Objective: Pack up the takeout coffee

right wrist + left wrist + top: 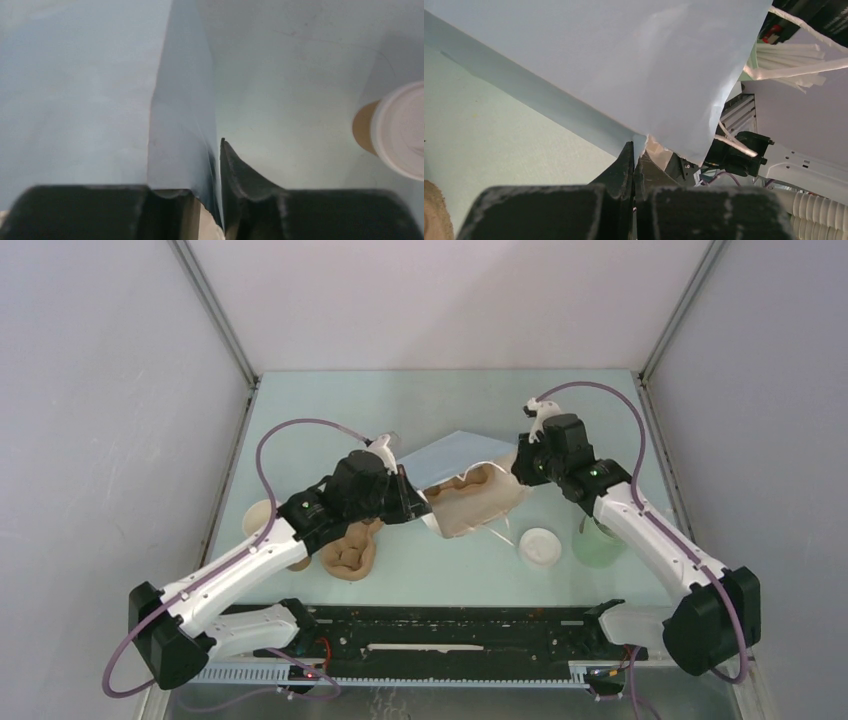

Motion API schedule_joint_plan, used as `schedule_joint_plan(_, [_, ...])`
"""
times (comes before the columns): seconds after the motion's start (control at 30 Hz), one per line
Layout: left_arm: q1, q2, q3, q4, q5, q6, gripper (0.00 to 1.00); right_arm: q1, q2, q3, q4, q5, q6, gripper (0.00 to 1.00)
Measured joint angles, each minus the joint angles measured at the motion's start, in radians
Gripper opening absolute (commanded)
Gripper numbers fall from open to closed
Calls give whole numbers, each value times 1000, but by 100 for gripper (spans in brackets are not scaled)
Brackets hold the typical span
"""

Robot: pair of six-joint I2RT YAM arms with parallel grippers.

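The takeout coffee (540, 547), a brown cup with a white top, stands on the table near the right arm and shows at the right edge of the right wrist view (367, 127). A pale blue paper bag (450, 455) lies on its side with a pulp carrier (478, 498) in its mouth. My left gripper (412, 502) is shut on the bag's torn edge (624, 60), its fingertips (636, 150) pinched together. My right gripper (520, 468) is at the opposite edge. Its jaws (212, 150) stand partly apart, with the bag wall (182, 115) between them hiding one finger.
A second pulp carrier (350, 555) lies by the left arm, with brown cups (262, 515) partly hidden behind that arm. A pale green cup (598, 543) stands under the right forearm. White walls enclose the table on three sides.
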Motion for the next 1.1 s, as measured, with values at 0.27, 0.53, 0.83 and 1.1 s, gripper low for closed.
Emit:
schedule_joint_plan(0.27, [52, -38, 112, -108, 69, -27, 0, 160, -21, 306, -223, 68, 37, 0])
schedule_joint_plan(0.53, [80, -105, 133, -164, 195, -178, 0, 223, 89, 692, -596, 114, 58, 0])
schedule_joint_plan(0.83, [230, -75, -26, -61, 311, -308, 5, 97, 299, 617, -726, -32, 53, 6])
schedule_joint_plan(1.1, [225, -182, 13, -64, 329, -347, 1, 123, 181, 752, -785, -108, 47, 4])
